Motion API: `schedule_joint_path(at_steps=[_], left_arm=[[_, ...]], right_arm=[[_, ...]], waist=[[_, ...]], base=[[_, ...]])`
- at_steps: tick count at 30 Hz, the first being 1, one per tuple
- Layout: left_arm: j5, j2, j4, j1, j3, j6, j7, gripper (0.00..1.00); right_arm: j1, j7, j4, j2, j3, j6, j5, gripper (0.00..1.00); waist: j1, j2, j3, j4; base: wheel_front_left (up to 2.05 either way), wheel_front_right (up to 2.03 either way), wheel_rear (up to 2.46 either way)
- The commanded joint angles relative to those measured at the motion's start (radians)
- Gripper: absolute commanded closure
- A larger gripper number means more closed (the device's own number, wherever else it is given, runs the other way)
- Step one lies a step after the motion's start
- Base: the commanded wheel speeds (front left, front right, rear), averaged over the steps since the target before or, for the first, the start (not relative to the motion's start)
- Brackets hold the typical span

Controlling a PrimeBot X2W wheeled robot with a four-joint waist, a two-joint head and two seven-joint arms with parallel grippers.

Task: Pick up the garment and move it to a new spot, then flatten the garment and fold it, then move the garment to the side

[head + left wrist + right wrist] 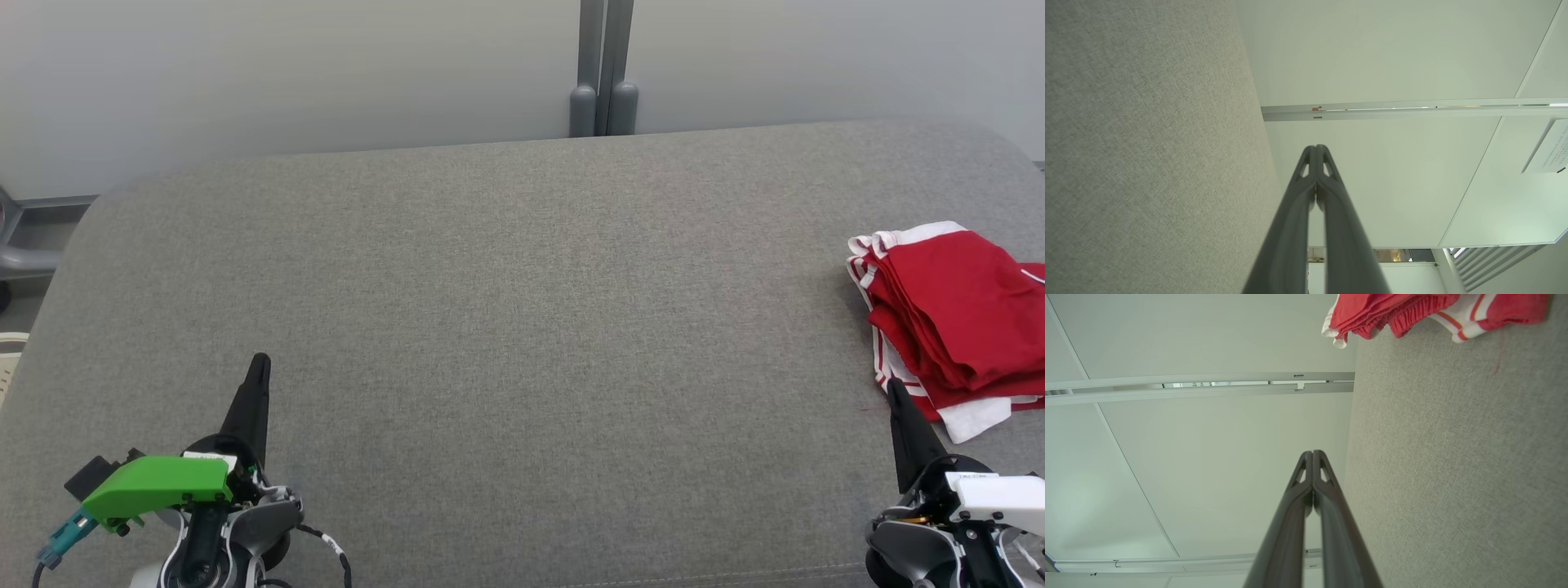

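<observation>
Left side first: your left jaws sit at about 7 o'clock in the head view. The long dark fingers (pixel 249 408) are pressed together with nothing between them, and they point to 12 over bare fabric. The left wrist view agrees, with the tips (pixel 1315 152) meeting and nothing pinched.

The grey woven-fabric padded desk (pixel 522 327) has nothing on it through the middle.

Over at 3 o'clock, right by the desk's edge, is the red fabric garment with white striped trim (pixel 955 318). It lies in a layered stack. To me it looks folded and parked at the side, so I'd guess you're near the end of the job.

Your right jaws are at 5 o'clock, also fully closed and empty, with their dark fingers (pixel 908 437) aimed at 12. From them the garment is just ahead at roughly 1 o'clock, which the right wrist view (pixel 1392 310) backs up. In the head view the tip overlaps the stack's near corner, and I can't tell if it's touching.

The stack's near-left edge runs 11 to 5, but the frame cuts it off, so I can't call the full long axis. The right arm is way nearer; the left is well apart.
</observation>
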Motion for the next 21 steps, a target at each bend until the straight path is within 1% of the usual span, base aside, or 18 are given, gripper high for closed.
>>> schedule_joint_path(at_steps=[1,21], left_arm=[[-0.002,0.001,-0.003,-0.011,0.002,-0.005,0.0,1.0],[-0.002,0.001,-0.003,-0.011,0.001,-0.005,0.0,1.0]], right_arm=[[-0.007,0.002,-0.006,-0.005,-0.002,0.0,0.005,1.0],[-0.007,0.002,-0.006,-0.005,-0.002,0.0,0.005,1.0]], waist=[[0.0,0.0,0.0,0.0],[0.0,0.0,0.0,0.0]], base=[[0.0,0.0,0.0],[0.0,0.0,0.0]])
